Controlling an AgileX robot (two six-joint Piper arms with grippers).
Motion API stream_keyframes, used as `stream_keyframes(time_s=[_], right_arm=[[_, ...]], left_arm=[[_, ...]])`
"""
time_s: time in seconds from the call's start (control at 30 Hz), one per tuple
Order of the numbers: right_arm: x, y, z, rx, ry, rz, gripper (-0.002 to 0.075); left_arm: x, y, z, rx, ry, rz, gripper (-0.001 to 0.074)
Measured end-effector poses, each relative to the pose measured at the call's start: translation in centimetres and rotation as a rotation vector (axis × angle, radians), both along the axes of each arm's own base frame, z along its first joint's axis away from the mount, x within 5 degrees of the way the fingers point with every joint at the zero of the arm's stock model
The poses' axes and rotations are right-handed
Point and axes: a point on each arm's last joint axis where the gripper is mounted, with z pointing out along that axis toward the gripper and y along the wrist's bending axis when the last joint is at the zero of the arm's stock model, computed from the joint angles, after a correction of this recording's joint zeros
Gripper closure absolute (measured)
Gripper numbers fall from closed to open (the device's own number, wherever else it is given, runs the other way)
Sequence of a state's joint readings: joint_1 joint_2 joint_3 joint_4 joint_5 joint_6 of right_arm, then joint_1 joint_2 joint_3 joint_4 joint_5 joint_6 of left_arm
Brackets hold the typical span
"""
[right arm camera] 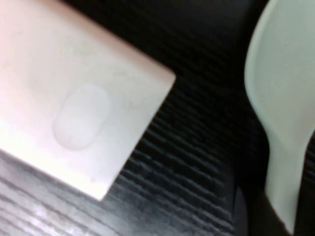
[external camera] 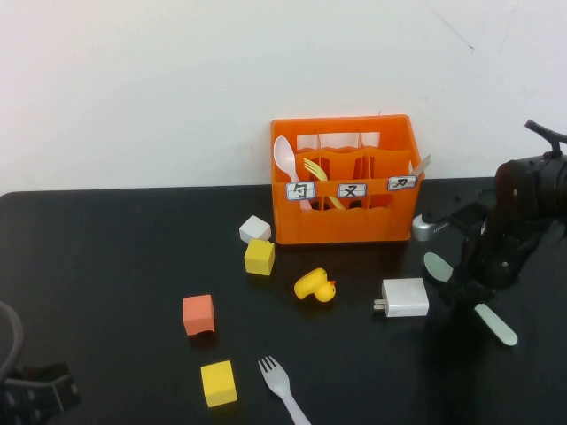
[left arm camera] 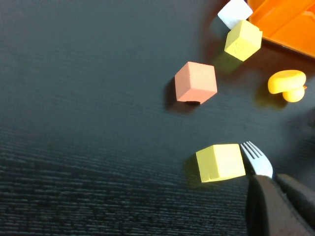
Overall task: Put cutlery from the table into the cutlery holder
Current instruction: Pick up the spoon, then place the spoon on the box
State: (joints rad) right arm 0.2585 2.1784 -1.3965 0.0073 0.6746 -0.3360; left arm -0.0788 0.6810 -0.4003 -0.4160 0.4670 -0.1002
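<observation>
The pale mint-green spoon [external camera: 437,266] lies on the black table [external camera: 106,266], right of the orange cutlery holder [external camera: 345,226]. My right gripper [external camera: 467,290] is down over the middle of the spoon, with a finger on each side of the handle [right arm camera: 280,162], shut on it. The light grey fork [external camera: 282,382] lies at the front centre, next to a yellow cube [external camera: 218,382]. It also shows in the left wrist view [left arm camera: 257,157]. My left gripper [external camera: 35,390] is parked at the front left corner, far from the fork, with its fingers [left arm camera: 268,206] together and empty.
A white charger block [external camera: 406,297] lies just left of the spoon. A yellow duck [external camera: 315,286], a second yellow cube [external camera: 260,256], a white cube [external camera: 255,229] and an orange-pink cube [external camera: 198,314] are scattered before the holder. A silver part of my right gripper shows by the holder's right corner.
</observation>
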Motion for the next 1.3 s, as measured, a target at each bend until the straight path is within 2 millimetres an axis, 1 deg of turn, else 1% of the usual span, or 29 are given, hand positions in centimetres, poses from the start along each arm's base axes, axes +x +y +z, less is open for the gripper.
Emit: stream_keyframes(time_s=[0.17, 0.23, 0.27, 0.37, 0.53, 0.63, 0.73, 0.83, 0.93, 1.07, 1.2, 1.3], right_arm=[[0.0, 0.0, 0.4, 0.009, -0.007, -0.047, 0.0585], [-0.1, -0.1, 1.2, 0.010, -0.027, -0.049, 0.0585], [0.0, -0.1, 2.0, 0.015, -0.045, -0.049, 0.0585], [-0.1, -0.2, 5.0, 0.019, -0.120, -0.037, 0.0585], [-0.3, -0.7, 10.6, 0.009, -0.312, 0.005, 0.0585], [-0.7, -0.7, 14.7, 0.063, -0.470, -0.002, 0.0585], [-1.0, -0.1, 18.1, 0.149, -0.630, -0.015, 0.0585], [-1.4, 1.1, 20.3, 0.212, -0.760, 0.006, 0.0585], [-1.4, 2.5, 21.0, 0.257, -0.835, 0.030, 0.0585], [-1.2, 4.4, 21.1, 0.310, -0.911, 0.062, 0.0585], [-0.7, 5.9, 20.9, 0.367, -0.990, 0.072, 0.0585], [-0.5, 7.0, 20.4, 0.427, -1.013, 0.045, 0.0585]], left_arm=[[0.0, 0.0, 0.0, -0.004, -0.001, 0.002, 0.0736], [0.0, 0.0, 0.0, -0.006, -0.003, 0.003, 0.0736], [0.0, 0.0, 0.0, -0.006, -0.003, 0.003, 0.0736], [0.0, 0.0, 0.0, -0.006, -0.003, 0.003, 0.0736], [0.0, 0.0, 0.0, -0.006, -0.003, 0.003, 0.0737], [0.0, 0.0, 0.0, -0.006, -0.003, 0.003, 0.0736], [0.0, 0.0, 0.0, -0.006, -0.004, 0.003, 0.0736], [0.0, 0.0, 0.0, -0.006, -0.004, 0.003, 0.0736], [0.0, 0.0, 0.0, -0.006, -0.004, 0.003, 0.0736], [0.0, 0.0, 0.0, -0.006, -0.004, 0.003, 0.0736], [0.0, 0.0, 0.0, -0.006, -0.004, 0.003, 0.0736], [0.0, 0.0, 0.0, -0.006, -0.004, 0.003, 0.0736]])
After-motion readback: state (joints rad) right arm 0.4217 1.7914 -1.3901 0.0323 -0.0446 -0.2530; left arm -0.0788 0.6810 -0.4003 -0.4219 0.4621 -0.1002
